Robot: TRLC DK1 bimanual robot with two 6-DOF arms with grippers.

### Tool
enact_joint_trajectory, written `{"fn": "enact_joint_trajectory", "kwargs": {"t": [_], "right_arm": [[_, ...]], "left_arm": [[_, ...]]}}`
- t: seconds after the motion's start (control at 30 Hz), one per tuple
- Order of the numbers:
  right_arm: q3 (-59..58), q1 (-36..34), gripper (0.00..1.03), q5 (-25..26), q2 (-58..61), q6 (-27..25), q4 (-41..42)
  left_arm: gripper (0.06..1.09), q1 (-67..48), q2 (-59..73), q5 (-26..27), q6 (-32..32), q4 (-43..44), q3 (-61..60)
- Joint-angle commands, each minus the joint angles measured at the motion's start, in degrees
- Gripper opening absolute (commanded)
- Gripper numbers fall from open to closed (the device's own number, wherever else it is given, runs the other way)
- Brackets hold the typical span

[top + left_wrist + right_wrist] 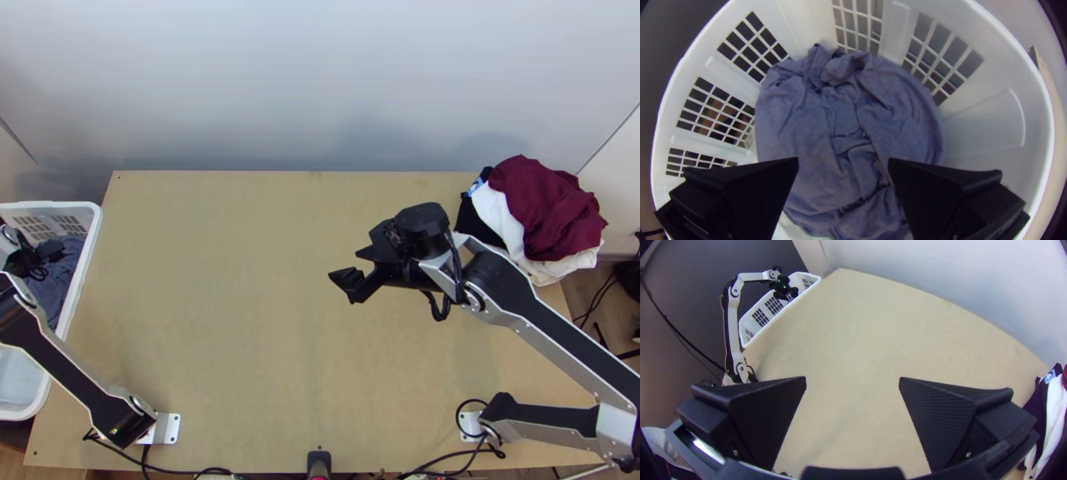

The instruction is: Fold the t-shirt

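Judged from the task, barely at the start, with folding not yet begun. Lying bunched and creased inside a white plastic laundry basket [982, 126] with latticed sides: blue-grey cloth [818, 133], probably the t-shirt, though too crumpled to confirm by sleeves or collar. Set beside the left edge of the light wooden tabletop [224, 320], with the cloth down inside.

Directly above the cloth, the left end effector [843, 160]: released, parted wide, grasping nothing. Over the tabletop, right of the middle and angled toward the basket side, the right end effector [852, 378]: also released and parted wide, without cloth.

Left to do, by judgement: grasp the cloth, lift clear of the basket, lay on the tabletop, spread flat, fold, then set aside. Likely to need a firm pinch on a raised crease; at risk of snagging on the basket rim or coming up as a twisted bundle.

Piled at the tabletop's far right corner: maroon cloth [544, 200] loosely on top, white cloth [508, 224] beneath, and dark cloth [480, 220] showing at the side. Visible on the dark cloth, a small light-blue and white patch [478, 186], possibly a print or label, too small to read.
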Motion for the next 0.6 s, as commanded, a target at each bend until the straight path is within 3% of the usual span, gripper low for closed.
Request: {"fn": "enact_joint_trajectory", "kwargs": {"t": [0.0, 0.33, 0.47, 0.5, 0.53, 0.57], "right_arm": [[0.7, -0.3, 0.97, 0.6, 1.9, -0.1, -0.2], [1.7, -0.4, 0.97, 2.0, 4.6, -0.8, -0.2], [2.6, -0.4, 0.97, 2.1, 5.6, -1.0, -0.2], [2.8, -0.4, 0.97, 2.1, 5.8, -1.0, -0.2], [2.9, -0.4, 0.97, 2.1, 6.2, -1.1, -0.2], [3.1, -0.4, 0.97, 2.2, 6.4, -1.1, -0.2]], "left_arm": [[1.03, -2.0, 7.6, 1.6, -0.6, -4.5, 7.7], [1.03, -3.0, 15.1, 1.5, 0.2, -9.1, 15.0], [0.92, -2.8, 17.0, 1.8, 3.1, -10.2, 14.9], [0.83, -2.8, 17.3, 2.6, 3.7, -10.6, 14.9], [0.61, -2.8, 17.4, 3.4, 4.5, -10.8, 14.9], [0.28, -2.8, 17.3, 4.1, 4.5, -10.3, 15.1]]}}
